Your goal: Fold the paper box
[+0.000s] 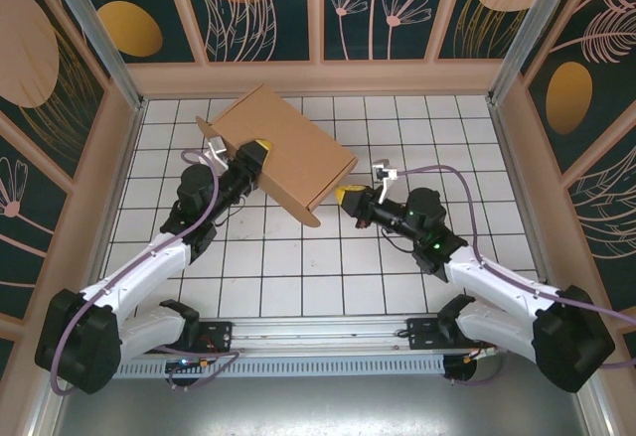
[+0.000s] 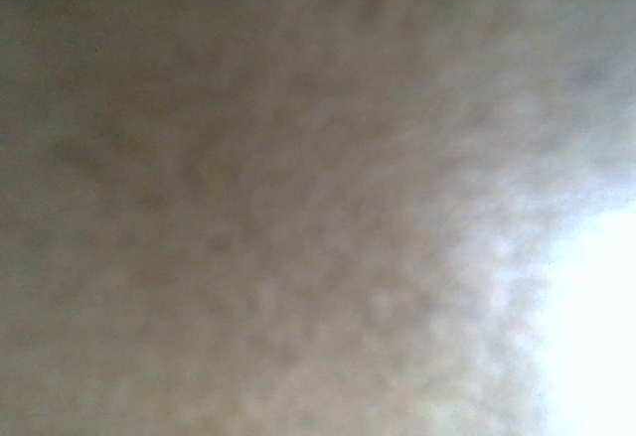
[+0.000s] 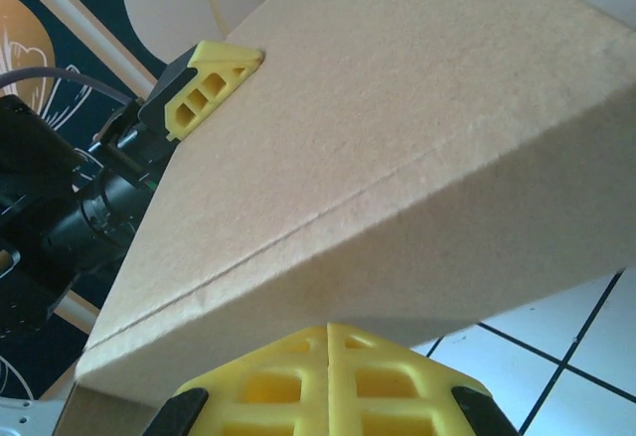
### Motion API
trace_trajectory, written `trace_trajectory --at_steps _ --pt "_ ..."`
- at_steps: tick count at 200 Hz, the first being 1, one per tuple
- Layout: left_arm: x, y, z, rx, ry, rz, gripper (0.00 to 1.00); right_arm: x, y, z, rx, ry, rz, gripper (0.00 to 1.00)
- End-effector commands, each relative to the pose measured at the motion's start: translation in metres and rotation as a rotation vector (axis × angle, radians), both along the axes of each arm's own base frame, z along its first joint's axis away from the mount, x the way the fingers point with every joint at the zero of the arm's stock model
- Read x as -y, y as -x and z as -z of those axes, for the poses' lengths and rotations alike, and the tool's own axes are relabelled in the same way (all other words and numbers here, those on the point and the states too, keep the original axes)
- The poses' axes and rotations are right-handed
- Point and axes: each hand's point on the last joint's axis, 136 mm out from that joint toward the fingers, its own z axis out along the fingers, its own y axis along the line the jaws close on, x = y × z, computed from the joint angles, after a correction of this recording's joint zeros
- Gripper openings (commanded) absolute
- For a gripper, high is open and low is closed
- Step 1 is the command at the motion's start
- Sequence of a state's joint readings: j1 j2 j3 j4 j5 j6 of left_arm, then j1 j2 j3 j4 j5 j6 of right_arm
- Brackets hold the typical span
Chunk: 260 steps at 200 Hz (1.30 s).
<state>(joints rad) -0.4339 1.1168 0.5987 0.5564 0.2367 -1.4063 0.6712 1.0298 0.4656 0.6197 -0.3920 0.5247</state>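
Nearest to you, on the near-right side of the paper box, your right gripper is closed. In the right wrist view its yellow fingers press together along one seam with nothing between them. Their tips sit just under the box's lower edge; touching it or a hair apart, you can't tell from here. The white gridded table shows beneath that edge, so this side of the box is up off the surface.

Now the box itself: plain brown cardboard, folded up into a shallow rectangular body, lying skewed across the grid with its broad face tilted. A loose flap hangs from its near corner, just left of the right gripper. A small tab sticks out at its far-left end. In the right wrist view a crease line runs across the broad face.

At the box's left edge, your left gripper has hold of it. One yellow finger lies flat on the outer face at the rim, and the other is hidden behind the panel. In the left wrist view, blurred brown cardboard sits right up against the lens.

Beyond the box, the far wall of dark panels with plant drawings stands well apart from it.
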Motion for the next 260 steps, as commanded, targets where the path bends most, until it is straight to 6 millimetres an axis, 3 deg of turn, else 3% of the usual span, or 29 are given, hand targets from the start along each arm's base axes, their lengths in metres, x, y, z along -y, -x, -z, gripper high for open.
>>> trace_trajectory --at_steps 1,24,59,94,113,142,209,260 --pt "0.011 0.002 -0.015 0.02 0.043 0.054 0.4 -0.008 -0.002 -0.027 0.088 -0.023 -0.02 0.0" --pt "0.021 0.007 -0.007 0.004 0.041 0.088 0.39 -0.016 -0.004 -0.027 0.097 0.0 -0.039 0.0" --pt "0.009 0.007 -0.01 0.012 0.012 0.025 0.39 -0.009 -0.004 -0.016 0.191 0.188 -0.02 0.2" --pt "0.001 0.004 -0.024 0.047 -0.019 -0.022 0.39 0.002 0.024 -0.014 0.344 0.285 -0.093 0.44" --pt "0.004 0.002 -0.027 0.052 -0.023 -0.008 0.39 -0.001 0.044 -0.015 0.425 0.3 -0.172 0.59" --pt "0.003 0.002 -0.025 0.048 -0.027 -0.015 0.39 -0.013 0.068 -0.018 0.555 0.345 -0.218 0.72" --pt "0.001 0.005 -0.028 0.053 -0.028 -0.02 0.39 -0.011 0.057 -0.033 0.775 0.46 0.072 0.76" --pt "0.002 0.005 -0.032 0.056 -0.013 -0.012 0.39 -0.008 0.051 -0.031 0.818 0.521 0.148 0.78"
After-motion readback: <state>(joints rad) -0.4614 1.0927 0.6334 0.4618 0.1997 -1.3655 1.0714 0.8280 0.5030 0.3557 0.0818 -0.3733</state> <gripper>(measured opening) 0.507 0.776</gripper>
